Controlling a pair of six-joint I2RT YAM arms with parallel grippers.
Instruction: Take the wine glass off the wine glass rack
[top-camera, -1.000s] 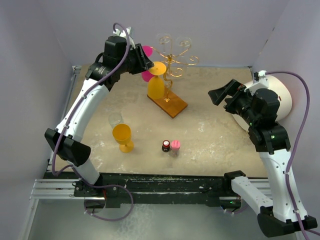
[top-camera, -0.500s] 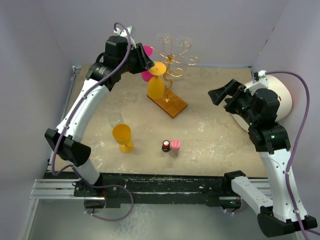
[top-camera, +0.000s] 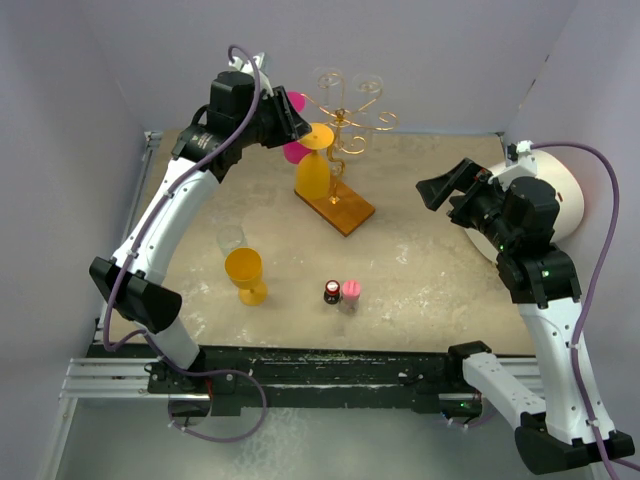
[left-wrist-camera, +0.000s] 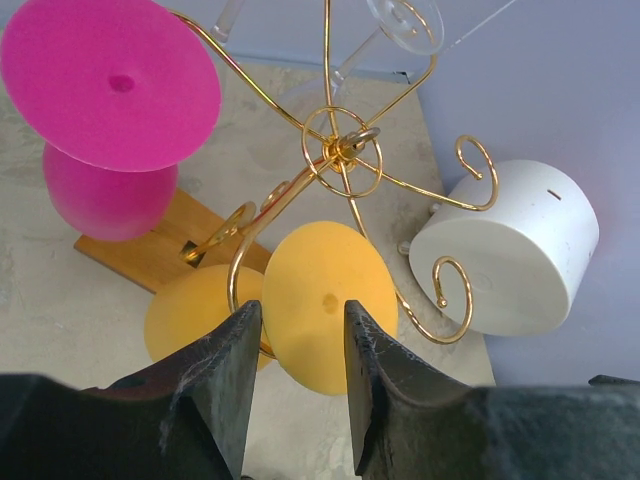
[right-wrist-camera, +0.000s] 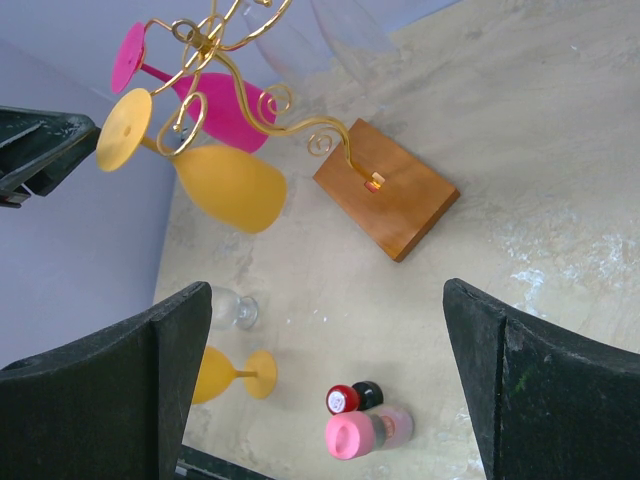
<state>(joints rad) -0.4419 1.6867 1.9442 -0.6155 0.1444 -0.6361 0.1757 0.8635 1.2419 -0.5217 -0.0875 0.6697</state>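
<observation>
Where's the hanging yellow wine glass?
Top view, back centre-left: the yellow wine glass hangs upside down on the gold rack, beside the pink glass, before the left gripper.

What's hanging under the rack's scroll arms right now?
A yellow wine glass and a pink wine glass hang upside down from the rack, with two clear glasses on the far side. From above, the left gripper covers the pink glass's stem.

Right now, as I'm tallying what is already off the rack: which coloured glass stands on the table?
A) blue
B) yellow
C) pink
B: a yellow glass stands upright on the table, while the pink glass hangs upside down from the wine glass rack.
</observation>
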